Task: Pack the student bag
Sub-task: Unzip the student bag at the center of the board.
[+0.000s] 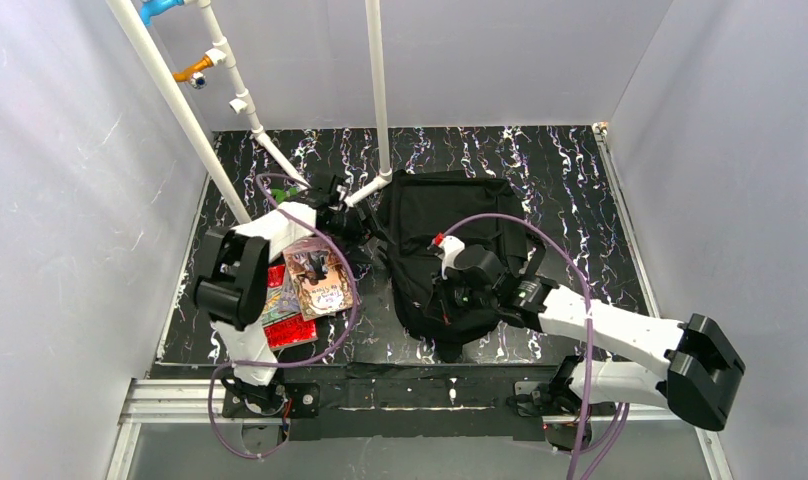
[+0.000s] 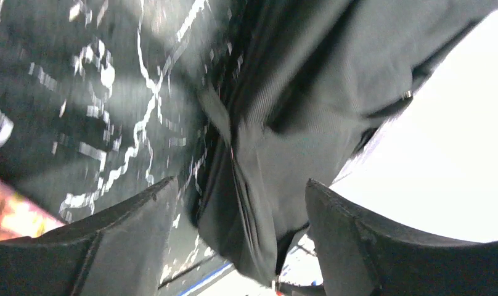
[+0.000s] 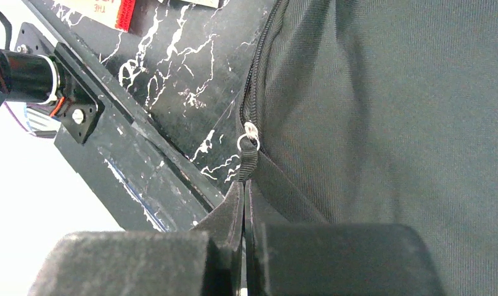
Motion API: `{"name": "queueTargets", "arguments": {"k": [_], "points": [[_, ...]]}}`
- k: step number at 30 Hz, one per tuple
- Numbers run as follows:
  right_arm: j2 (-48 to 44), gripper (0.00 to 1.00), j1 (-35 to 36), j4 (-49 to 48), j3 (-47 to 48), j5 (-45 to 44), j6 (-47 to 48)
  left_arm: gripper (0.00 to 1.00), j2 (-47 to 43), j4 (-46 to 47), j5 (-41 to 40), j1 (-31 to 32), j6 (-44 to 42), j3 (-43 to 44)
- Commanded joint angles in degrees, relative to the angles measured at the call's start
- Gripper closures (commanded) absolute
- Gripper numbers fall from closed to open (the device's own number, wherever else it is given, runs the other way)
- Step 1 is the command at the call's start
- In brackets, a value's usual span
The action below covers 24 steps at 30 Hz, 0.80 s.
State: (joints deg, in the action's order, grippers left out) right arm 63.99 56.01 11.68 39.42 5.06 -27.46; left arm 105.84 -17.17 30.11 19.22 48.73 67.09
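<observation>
The black student bag (image 1: pixel 448 225) lies in the middle of the black marbled mat. My right gripper (image 1: pixel 450 298) sits at the bag's near left edge. In the right wrist view its fingers (image 3: pixel 245 196) are shut on the black fabric pull tab (image 3: pixel 247 164) of the silver zipper slider (image 3: pixel 251 132). My left gripper (image 1: pixel 355 222) is at the bag's far left side. In the left wrist view it is open (image 2: pixel 240 203), with a fold of the bag's black fabric (image 2: pixel 259 185) between its fingers, not pinched.
Books with colourful covers (image 1: pixel 305 285) lie on the mat left of the bag, beside the left arm. White pipes (image 1: pixel 378 90) rise from the mat behind the bag. The mat's front edge and a metal rail (image 1: pixel 380 395) run along the near side.
</observation>
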Motion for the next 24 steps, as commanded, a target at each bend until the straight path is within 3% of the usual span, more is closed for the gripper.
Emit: {"name": "queueTargets", "arguments": {"k": [1, 5, 9, 12, 16, 17, 22, 24], "points": [[2.8, 0.99, 0.2, -5.4, 4.3, 0.6, 0.6, 0.23, -14.5, -9.7, 0.5, -0.7, -8.4, -3.0], [4.4, 0.99, 0.2, -7.9, 4.2, 2.4, 1.0, 0.20, -25.8, -11.2, 3.1, 0.5, -1.6, -10.2], [5.5, 0.99, 0.1, -8.3, 4.2, 3.7, 2.1, 0.25, -31.3, -7.8, 1.2, 5.1, 15.2, -16.9], [5.8, 0.99, 0.2, -7.8, 4.5, 4.0, 2.2, 0.26, -31.1, -4.6, -2.5, 10.6, 22.3, -18.0], [5.0, 0.99, 0.2, -7.0, 4.7, 4.1, 2.0, 0.30, -24.1, -1.9, -3.8, 13.5, 22.5, -15.1], [4.6, 0.99, 0.2, -6.8, 4.7, 3.9, 2.0, 0.33, -21.8, -1.8, -4.1, 13.7, 21.3, -14.0], [2.1, 0.99, 0.2, -5.4, 3.9, 2.2, 2.2, 0.70, -14.1, -2.1, -8.5, 13.1, 16.5, -11.6], [1.5, 0.99, 0.2, -1.9, 4.2, -1.2, 2.5, 0.96, -13.5, -2.6, -9.9, 11.7, 14.8, -11.7]]}}
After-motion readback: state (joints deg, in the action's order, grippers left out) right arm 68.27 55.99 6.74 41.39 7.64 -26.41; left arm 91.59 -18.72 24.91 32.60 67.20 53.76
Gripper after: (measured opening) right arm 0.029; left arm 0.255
